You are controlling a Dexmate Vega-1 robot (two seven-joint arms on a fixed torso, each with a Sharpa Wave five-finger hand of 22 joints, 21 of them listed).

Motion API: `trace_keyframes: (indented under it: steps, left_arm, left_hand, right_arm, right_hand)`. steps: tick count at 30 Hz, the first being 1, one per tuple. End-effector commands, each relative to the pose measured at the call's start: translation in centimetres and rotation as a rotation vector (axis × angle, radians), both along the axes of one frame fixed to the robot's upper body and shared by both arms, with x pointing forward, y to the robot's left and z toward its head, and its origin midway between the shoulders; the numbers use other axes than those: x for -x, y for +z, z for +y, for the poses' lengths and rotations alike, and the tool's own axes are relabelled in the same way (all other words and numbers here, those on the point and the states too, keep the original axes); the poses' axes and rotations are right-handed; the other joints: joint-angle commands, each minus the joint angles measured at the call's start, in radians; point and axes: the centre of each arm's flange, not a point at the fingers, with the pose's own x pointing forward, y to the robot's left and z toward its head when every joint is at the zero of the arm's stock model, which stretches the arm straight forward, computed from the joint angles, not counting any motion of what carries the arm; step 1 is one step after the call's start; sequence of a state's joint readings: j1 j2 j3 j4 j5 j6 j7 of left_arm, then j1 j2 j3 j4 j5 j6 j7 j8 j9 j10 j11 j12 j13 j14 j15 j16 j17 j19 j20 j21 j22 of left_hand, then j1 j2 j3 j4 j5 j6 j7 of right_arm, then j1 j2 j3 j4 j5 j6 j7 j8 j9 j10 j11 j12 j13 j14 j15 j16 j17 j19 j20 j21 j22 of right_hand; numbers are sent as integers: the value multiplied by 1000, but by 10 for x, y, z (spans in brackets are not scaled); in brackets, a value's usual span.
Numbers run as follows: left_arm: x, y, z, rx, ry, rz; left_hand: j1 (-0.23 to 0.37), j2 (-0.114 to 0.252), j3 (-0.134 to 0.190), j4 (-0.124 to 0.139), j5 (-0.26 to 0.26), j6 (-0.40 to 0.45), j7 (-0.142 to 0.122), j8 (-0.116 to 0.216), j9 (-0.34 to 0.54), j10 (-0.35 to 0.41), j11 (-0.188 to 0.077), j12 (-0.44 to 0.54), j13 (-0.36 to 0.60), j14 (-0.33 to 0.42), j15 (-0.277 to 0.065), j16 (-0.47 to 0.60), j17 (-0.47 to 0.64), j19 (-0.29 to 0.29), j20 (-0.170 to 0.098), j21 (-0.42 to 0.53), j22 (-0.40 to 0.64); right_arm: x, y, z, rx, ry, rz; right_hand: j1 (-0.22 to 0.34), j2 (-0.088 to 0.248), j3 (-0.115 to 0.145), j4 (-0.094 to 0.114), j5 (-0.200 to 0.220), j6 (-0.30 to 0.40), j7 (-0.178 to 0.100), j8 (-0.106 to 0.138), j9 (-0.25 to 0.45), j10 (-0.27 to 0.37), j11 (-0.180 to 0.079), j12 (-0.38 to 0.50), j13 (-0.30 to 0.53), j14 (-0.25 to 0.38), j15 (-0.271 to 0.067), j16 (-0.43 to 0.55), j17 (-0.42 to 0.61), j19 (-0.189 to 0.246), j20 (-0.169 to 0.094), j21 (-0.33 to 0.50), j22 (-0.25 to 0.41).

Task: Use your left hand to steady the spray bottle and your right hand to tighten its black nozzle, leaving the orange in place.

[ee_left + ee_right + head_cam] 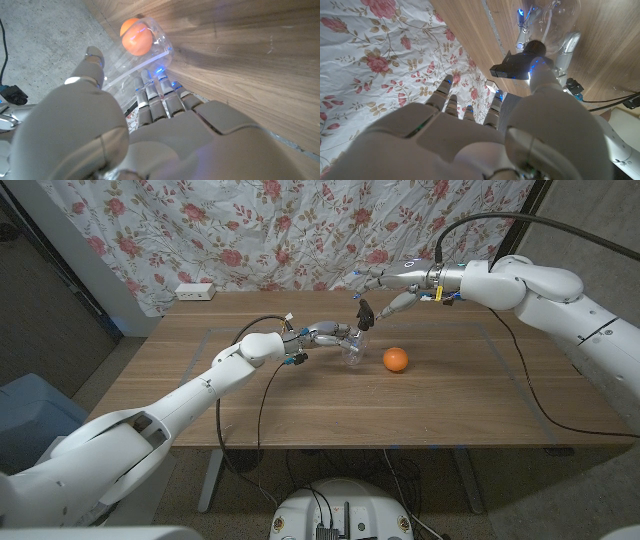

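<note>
A clear spray bottle [352, 353] stands upright near the table's middle, topped by a black nozzle [365, 311]. My left hand [325, 333] grips the bottle's body from its left side; in the left wrist view my fingers [155, 97] wrap the clear bottle [150, 57]. My right hand [400, 288] hovers just right of and above the nozzle. In the right wrist view its thumb [542, 77] reaches toward the black nozzle [517, 64] while the other fingers [447, 100] stretch away from it. An orange [396, 359] lies on the table just right of the bottle, apart from it.
A white power strip [195, 292] lies at the table's far left corner. A floral curtain [300, 220] hangs behind the wooden table [300, 405]. Something blue [30, 415] sits on the floor at the left.
</note>
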State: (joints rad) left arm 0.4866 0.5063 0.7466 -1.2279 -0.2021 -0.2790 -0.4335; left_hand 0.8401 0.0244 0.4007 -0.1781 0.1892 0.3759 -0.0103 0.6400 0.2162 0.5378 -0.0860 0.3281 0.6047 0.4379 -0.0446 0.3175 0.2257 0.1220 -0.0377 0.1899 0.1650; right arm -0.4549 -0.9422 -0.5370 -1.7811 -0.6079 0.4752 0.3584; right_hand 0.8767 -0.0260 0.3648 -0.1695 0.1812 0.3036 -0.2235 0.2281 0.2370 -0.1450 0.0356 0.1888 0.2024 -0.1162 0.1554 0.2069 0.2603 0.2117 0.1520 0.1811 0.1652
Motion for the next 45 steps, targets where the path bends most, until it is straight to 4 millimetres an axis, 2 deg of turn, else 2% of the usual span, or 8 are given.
trace_keyframes:
  steps: [1,12,15,18,30,34,40,45]
  left_arm:
    - [0,0,0,3,-3,0]
    - [1,0,-1,0,-6,-4]
    - [1,1,-2,-3,-9,-5]
    - [1,1,-3,-6,-13,-7]
    - [4,0,-2,-10,-12,-6]
    - [6,-1,-1,-8,-9,-5]
    - [7,-3,-1,-7,-10,-5]
    - [7,-3,-2,-7,-11,-7]
  left_hand:
    - [35,104,15,6,6,130,-60,129,4,85,-81,1,4,11,-136,-4,2,6,-38,-2,2]
    - [35,104,16,5,6,132,-60,129,4,86,-81,0,5,11,-134,-5,2,5,-38,-3,2]
    - [34,104,15,5,6,131,-62,129,3,88,-79,0,5,11,-134,-5,3,6,-38,-3,2]
    - [34,105,16,5,6,131,-62,129,3,90,-81,1,5,11,-134,-5,3,5,-38,-3,2]
    - [34,105,17,4,6,133,-60,129,3,89,-81,-1,6,12,-133,-5,4,6,-37,-3,2]
    - [34,105,16,5,6,134,-60,130,3,90,-79,-1,7,12,-133,-5,4,7,-37,-2,2]
    - [34,105,17,4,6,133,-60,129,3,89,-77,-2,7,13,-132,-6,4,8,-37,-2,2]
    - [33,106,16,4,6,133,-60,129,3,88,-78,-4,8,13,-131,-6,5,10,-36,-2,2]
  right_arm:
    - [-8,-3,4,21,6,12]
    - [-13,-6,6,21,18,37]
    - [-14,-7,6,5,29,52]
    - [-14,-6,6,-1,33,58]
    - [-14,-6,7,-13,16,89]
    - [-14,-7,6,-17,7,98]
    - [-12,-8,3,-35,4,101]
    - [-10,-7,1,-43,2,93]
  right_hand:
    - [10,0,6,-2,4,14,2,10,2,-6,-6,5,5,-4,-2,2,0,-4,2,1,5]
    - [11,-1,5,2,4,32,3,19,4,6,-9,12,5,2,-4,7,0,3,0,6,5]
    - [5,-2,3,7,3,60,4,33,8,8,-8,14,6,5,-2,10,1,27,24,14,5]
    - [-4,-5,-1,11,2,82,5,43,10,11,-8,15,6,6,-2,12,2,42,28,19,5]
    - [-35,-18,-17,22,-1,130,7,66,15,18,1,19,6,13,-3,19,6,68,-5,21,5]
    - [-65,-26,-30,32,-4,142,11,72,17,22,10,20,7,14,0,20,8,68,-10,18,5]
    - [-110,-26,-45,48,-5,173,48,89,25,23,19,20,7,13,0,23,12,67,-23,14,5]
    - [-131,-20,-50,52,-5,230,85,120,35,44,19,26,7,17,1,27,15,70,-32,13,5]
